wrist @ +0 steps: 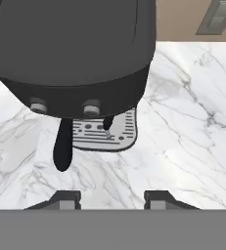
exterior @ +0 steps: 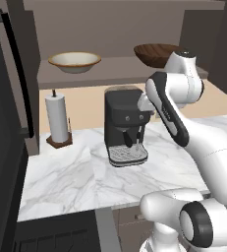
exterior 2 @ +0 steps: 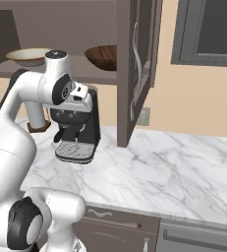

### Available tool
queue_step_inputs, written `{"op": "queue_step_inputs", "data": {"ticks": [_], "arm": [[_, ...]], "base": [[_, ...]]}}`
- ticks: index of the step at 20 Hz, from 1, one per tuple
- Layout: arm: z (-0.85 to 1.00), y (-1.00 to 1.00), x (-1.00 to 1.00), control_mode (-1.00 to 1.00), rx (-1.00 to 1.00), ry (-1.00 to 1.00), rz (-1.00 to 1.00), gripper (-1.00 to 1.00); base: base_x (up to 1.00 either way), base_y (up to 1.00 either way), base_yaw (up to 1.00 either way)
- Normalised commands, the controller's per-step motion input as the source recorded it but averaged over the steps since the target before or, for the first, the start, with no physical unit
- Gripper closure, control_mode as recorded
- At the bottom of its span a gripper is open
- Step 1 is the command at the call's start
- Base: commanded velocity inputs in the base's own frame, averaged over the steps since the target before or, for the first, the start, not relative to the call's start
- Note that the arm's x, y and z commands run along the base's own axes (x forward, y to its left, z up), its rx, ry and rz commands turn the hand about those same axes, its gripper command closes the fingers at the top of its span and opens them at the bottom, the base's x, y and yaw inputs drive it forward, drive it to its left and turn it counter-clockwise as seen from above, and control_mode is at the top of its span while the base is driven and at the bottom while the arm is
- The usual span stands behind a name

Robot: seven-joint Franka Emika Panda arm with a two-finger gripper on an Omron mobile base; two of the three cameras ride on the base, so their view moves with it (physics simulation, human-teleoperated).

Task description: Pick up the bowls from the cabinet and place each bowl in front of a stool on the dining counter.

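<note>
Two bowls sit on the shelf of the dark taupe cabinet. The cream bowl with its tan rim is at the left. At the right is the dark wooden bowl, also seen beside the cabinet door. My gripper is open with nothing between its fingertips. It hangs over the marble worktop, below the shelf and just in front of a coffee machine. The hand is lower than both bowls and apart from them. The dining counter is out of view.
A black coffee machine stands on the marble worktop right under the shelf. A paper towel roll stands to its left. The cabinet door hangs open at the right. A dark tall unit borders the left.
</note>
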Motion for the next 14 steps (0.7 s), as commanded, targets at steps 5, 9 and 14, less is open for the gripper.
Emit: {"op": "queue_step_inputs", "data": {"ticks": [5,9,14], "arm": [[0.16,-0.16,-0.27,-1.0,0.0,-0.05,-0.02,-1.0],[0.61,-0.43,-0.55,-1.0,0.02,-0.13,-0.14,-1.0],[0.7,-0.39,-0.4,-1.0,0.09,-0.22,-0.29,-1.0]], "base": [[0.0,0.0,0.0],[0.0,0.0,0.0],[0.0,0.0,0.0]]}}
